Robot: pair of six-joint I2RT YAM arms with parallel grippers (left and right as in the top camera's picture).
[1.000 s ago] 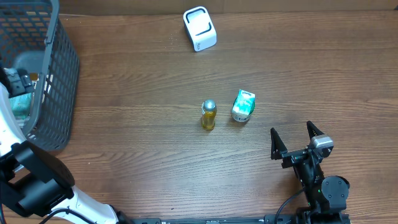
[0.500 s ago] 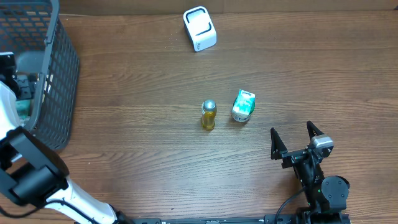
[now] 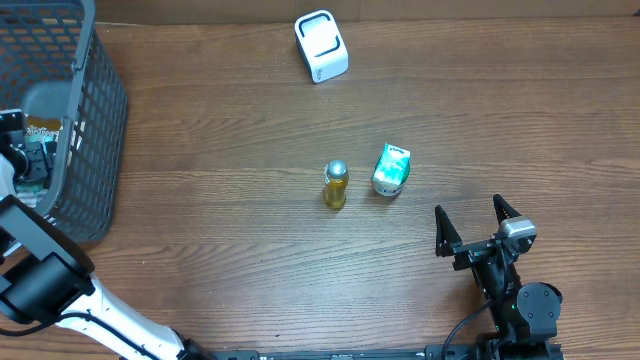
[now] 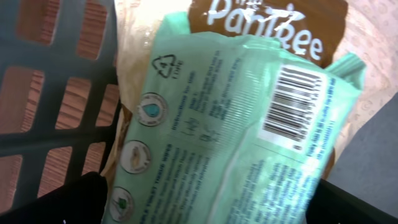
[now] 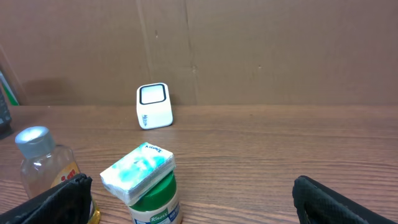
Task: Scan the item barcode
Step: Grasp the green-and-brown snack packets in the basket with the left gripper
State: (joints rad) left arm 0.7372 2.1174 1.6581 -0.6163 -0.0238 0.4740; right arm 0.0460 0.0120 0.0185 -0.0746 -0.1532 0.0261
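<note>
My left gripper (image 4: 214, 208) is in the basket (image 3: 98, 120) at 9 o'clock, jaws spread wide over a green wipes pack (image 4: 230, 130) lying on a brown bag (image 4: 273, 25). It looks soft, light and slick, so I'd pinch across its narrow width, clear of the barcode (image 4: 292, 106) at its 2 o'clock. Right gripper (image 3: 478, 228) sits spread at 5.

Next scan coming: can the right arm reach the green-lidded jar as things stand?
Probably yes. The right gripper is open, bare table lies between it and the jar, and the bottle stands off to one side.
</note>
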